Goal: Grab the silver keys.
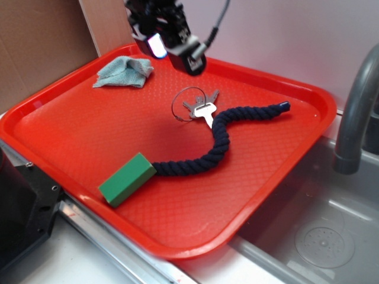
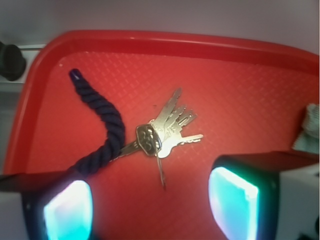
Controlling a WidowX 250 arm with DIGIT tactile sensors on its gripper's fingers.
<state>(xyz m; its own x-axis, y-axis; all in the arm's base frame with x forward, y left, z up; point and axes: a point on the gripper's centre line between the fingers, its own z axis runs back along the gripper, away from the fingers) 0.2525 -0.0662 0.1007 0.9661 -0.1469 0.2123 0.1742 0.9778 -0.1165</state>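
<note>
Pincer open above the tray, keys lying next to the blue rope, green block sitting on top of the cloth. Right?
One thing is off: the block is not on the cloth. The exterior view shows it resting on the tray at the near end of the rope, far from the cloth in the back corner. The rest holds: pincer open above the tray, keys beside the rope.

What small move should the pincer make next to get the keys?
Probably a straight descent with the jaws held open. The pincer hovers above the tray, holding nothing, and in the wrist view the silver keys sit roughly centred between its fingers. The blue rope touches the bunch on one side, so closing nearer the key blades should avoid catching it.
</note>
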